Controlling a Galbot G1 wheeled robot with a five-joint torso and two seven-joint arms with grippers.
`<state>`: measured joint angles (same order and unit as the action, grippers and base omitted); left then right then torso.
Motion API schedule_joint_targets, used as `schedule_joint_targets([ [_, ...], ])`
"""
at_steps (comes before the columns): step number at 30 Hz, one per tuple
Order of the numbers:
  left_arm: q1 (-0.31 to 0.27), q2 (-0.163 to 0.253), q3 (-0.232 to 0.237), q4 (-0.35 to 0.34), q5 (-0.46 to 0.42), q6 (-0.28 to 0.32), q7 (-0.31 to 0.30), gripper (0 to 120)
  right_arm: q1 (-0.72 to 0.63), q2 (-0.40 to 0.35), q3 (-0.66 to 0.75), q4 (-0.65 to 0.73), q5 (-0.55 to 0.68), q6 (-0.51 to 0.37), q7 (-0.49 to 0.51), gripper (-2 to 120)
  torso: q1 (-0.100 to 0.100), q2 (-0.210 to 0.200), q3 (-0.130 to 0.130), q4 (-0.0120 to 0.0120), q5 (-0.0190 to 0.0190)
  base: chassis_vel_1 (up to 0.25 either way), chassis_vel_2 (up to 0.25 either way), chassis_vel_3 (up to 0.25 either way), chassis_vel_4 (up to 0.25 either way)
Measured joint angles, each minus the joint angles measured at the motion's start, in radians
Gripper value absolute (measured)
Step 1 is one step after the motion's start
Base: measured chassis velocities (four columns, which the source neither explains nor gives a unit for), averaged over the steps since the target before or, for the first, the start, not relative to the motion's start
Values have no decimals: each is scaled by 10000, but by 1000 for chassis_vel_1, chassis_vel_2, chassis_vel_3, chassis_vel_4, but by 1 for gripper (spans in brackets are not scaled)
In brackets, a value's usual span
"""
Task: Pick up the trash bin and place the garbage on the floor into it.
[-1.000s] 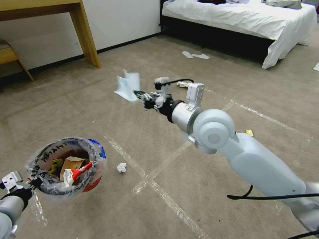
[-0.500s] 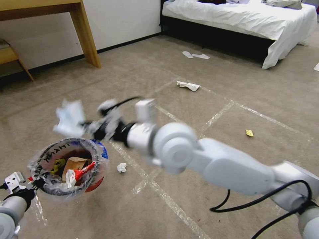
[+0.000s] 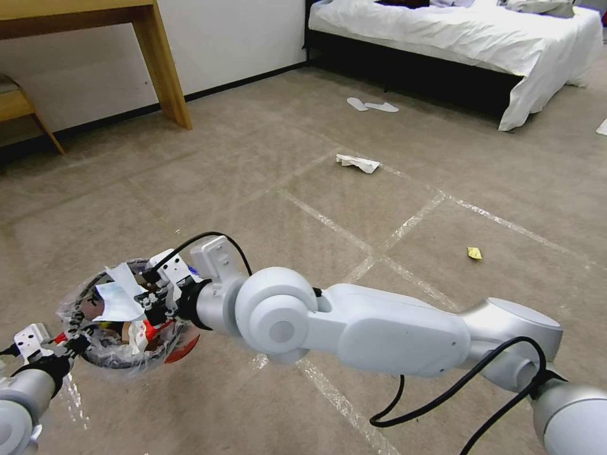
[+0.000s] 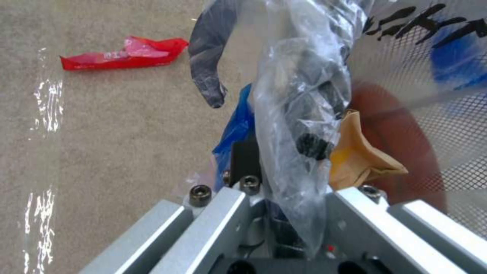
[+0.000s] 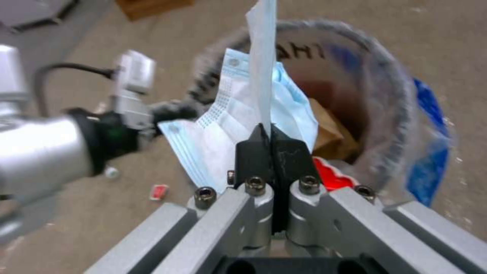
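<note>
Carpeted bedroom floor (image 3: pixel 265 158), taped in a grid. Over the bin (image 3: pixel 95 354), gripped at its bagged rim by the left gripper (image 3: pixel 66 344), hangs a mask (image 5: pixel 238 114) pinched edgewise in the right gripper (image 5: pixel 269 139). Light, limp, likely clingy; best held by an edge.

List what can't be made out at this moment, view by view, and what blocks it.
- Head view: the right arm covers the floor beside the trash bin.
- Head view: the mask in the right gripper hides much of the bin's contents.
- Left wrist view: crinkled bag plastic wraps the left gripper, hiding its grip on the rim.
- Right wrist view: the bin's far rim is blurred, print only partly readable.
</note>
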<state>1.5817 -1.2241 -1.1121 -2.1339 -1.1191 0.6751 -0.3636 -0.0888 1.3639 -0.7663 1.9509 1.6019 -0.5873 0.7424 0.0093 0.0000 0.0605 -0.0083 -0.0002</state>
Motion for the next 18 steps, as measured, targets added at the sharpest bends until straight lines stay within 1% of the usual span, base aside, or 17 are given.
schedule_joint_targets([
  [2, 9, 37, -56, -1, -10, 0, 7, 0, 0, 98, -26, -238, -11, -213, 181, 0, 0, 1, 0, 0, 0, 0, 0, 0, 0],
  [8, -3, 51, -66, 32, -20, 0, 17, 0, 0, 178, -70, -479, -17, -374, 362, 0, 1, 0, 1, 0, 1, 0, 0, 0, 0],
  [11, -17, 11, -30, 56, -5, -1, 32, 0, 11, 304, -109, -793, -9, -514, 587, 0, 0, 0, 1, 0, 1, 0, 0, 0, 0],
  [16, -70, 1, 3, 73, 16, -2, 42, 0, 64, 472, -112, -1120, 1, -661, 719, 0, 0, 1, 0, 0, 1, 0, 0, 0, 0],
  [18, -95, -23, 36, 70, 19, -3, 44, 0, 97, 611, -176, -1448, -20, -763, 750, 0, 0, 1, 1, 0, 1, 0, 0, 0, 0],
])
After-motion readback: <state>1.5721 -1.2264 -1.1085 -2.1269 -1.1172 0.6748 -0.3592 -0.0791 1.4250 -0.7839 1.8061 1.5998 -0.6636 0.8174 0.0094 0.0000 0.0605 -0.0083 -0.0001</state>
